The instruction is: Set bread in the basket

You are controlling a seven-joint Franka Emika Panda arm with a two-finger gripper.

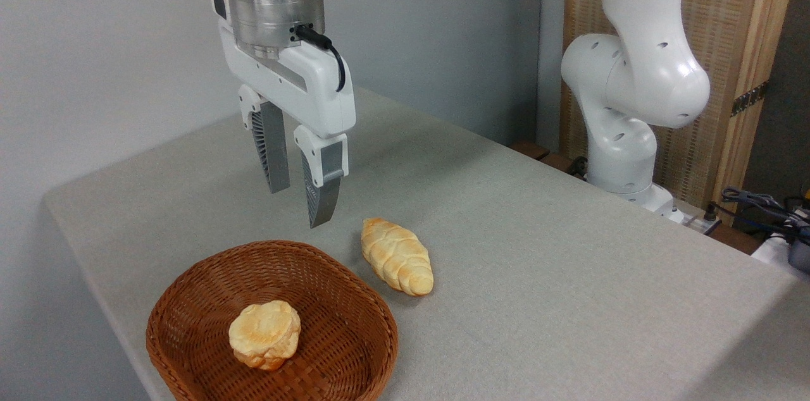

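The braided bread (397, 255) lies flat on the gray desk (569, 274), just beside the right rim of the wicker basket (190, 306) but not in it. It looks close to the rim, maybe touching, though the angle makes that hard to tell. It lies slanted, one pointed end toward the back and the other toward the front. The job is not done yet — the bread is outside.

Inside the basket sits a round bun (264, 334), near the middle. That leaves room around it, so the long bread could likely fit next to it.

The tool (302, 206) hangs in the air above the desk, behind the basket and a little to the left of the bread. Its two gray fingers (273, 154) point down with a gap between them, and nothing is in that gap — the tool is released and empty. I think it hangs high so it can come down over the bread from the top.

Some things are cut off. The front of the basket runs off the bottom edge. The top of the arm (639, 72) goes out of the picture too. At the far right there are cables (759, 205) and a dark thing too small to name.
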